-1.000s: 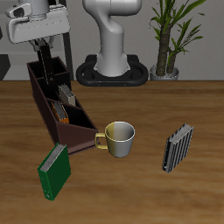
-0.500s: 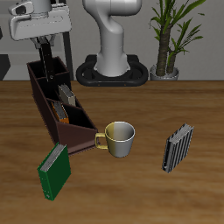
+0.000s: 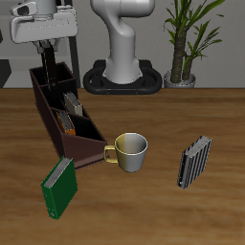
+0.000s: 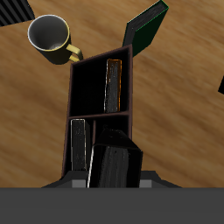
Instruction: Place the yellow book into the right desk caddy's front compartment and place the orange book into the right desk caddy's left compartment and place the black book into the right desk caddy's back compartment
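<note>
The right desk caddy (image 3: 44, 107) is a long maroon box near the table's edge. My gripper (image 3: 47, 59) hangs over its far, tall end, shut on the black book (image 4: 114, 163), which is tilted above the back compartment. The fingers are mostly hidden by the book. In the wrist view the orange book (image 4: 112, 85) stands upright in one inner compartment of the caddy (image 4: 70, 96). The thin yellow book (image 4: 79, 144) stands in the narrow compartment beside the black book. The orange book (image 3: 65, 121) also shows in the exterior view.
A green book (image 3: 59, 185) stands in front of the caddy's low slanted end. A yellow-and-white mug (image 3: 127, 151) stands beside that end. A black-and-white striped book (image 3: 194, 163) stands farther along the table. The robot base (image 3: 122, 72) and a potted plant (image 3: 182, 43) are at the back.
The gripper head shifted slightly upward between one second and half a second ago. Since then the black book has shifted slightly to the left.
</note>
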